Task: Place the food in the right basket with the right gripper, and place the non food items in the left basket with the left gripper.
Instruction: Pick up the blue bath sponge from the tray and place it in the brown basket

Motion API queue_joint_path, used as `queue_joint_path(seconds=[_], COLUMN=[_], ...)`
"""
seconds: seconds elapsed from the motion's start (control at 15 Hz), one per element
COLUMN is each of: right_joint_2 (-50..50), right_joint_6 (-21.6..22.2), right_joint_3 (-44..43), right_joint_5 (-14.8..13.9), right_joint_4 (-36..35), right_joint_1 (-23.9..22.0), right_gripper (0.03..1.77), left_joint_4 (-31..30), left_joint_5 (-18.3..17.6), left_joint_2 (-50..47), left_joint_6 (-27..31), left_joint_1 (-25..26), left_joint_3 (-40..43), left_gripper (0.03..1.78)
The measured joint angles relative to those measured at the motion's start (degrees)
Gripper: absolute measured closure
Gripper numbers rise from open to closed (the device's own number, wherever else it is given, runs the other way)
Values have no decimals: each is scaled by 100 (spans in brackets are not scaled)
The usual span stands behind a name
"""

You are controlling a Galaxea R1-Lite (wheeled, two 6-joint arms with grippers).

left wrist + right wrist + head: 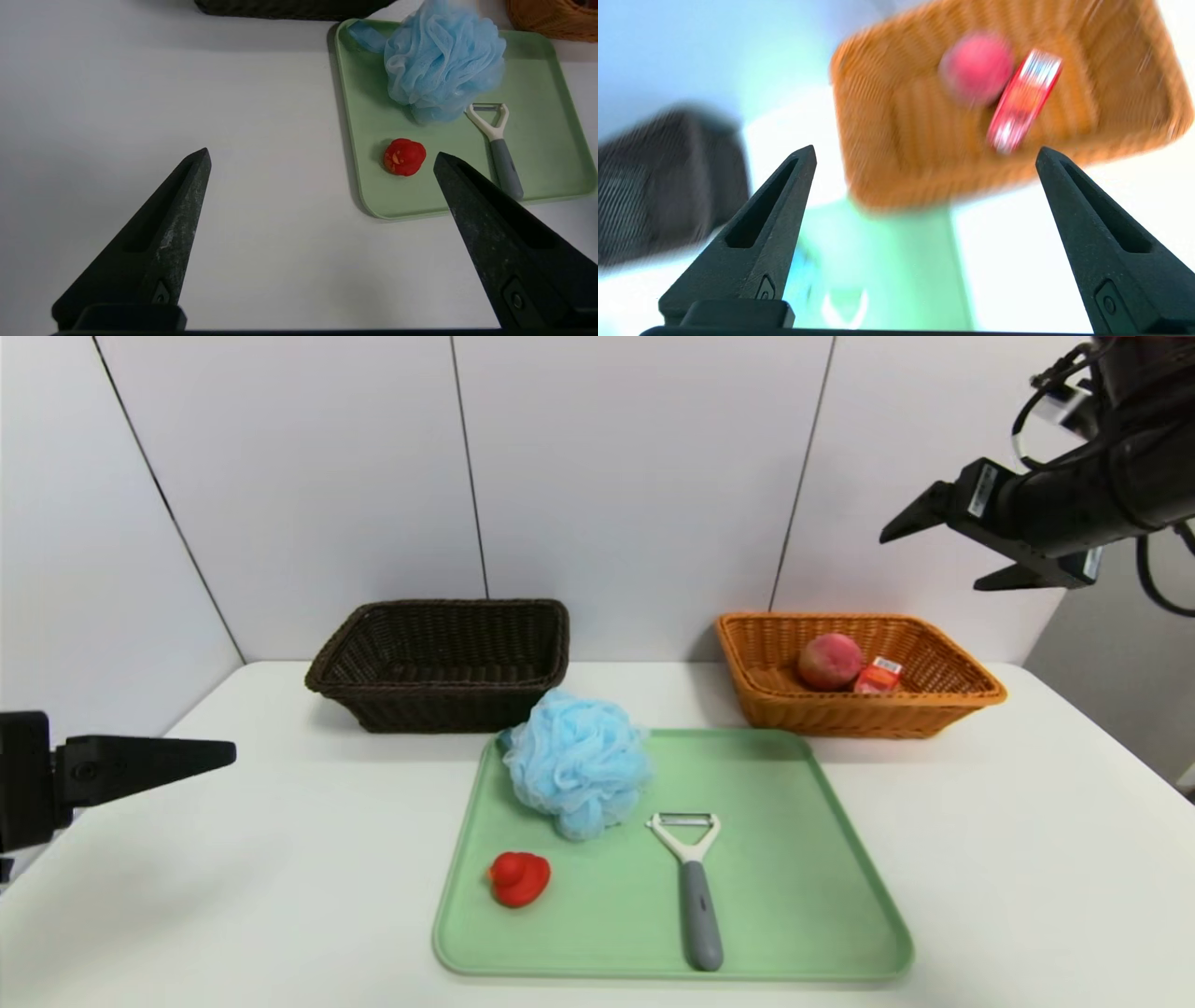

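Peach [829, 660] and carton [878, 676] sit in orange basket [775, 695]. Both grippers, left [322, 158] and right [943, 553], have jaws spread, empty. Risk: pouf [579, 763] snags the peeler [693, 877] beside it.

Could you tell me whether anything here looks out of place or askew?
Nothing stands out. The peach and drink carton sit in the orange basket; the pouf, peeler and duck lie on the green tray.
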Motion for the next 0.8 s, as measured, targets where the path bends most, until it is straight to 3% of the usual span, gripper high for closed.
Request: queue_joint_path(seconds=[0.2, 0.53, 0.67, 0.8], right_joint_2=[-686, -1674, -2069, -2430], right_joint_6=[272, 569, 488, 112], right_joint_3=[367, 1681, 2175, 2572], right_joint_5=[205, 161, -77, -518], right_joint_4=[590, 619, 601, 592], right_joint_1=[514, 1471, 1657, 1720], right_gripper=[14, 12, 11, 11], left_joint_4=[236, 1083, 1196, 1243], left_joint_5=[190, 1402, 1950, 2306], left_joint_2=[510, 1755, 2349, 2938], left_joint_6=[-200, -1168, -1510, -1827], left_joint_1=[-344, -1871, -2337, -2684], left_joint_3=[-722, -2288, -2709, -3137], left_gripper=[12, 12, 12, 12])
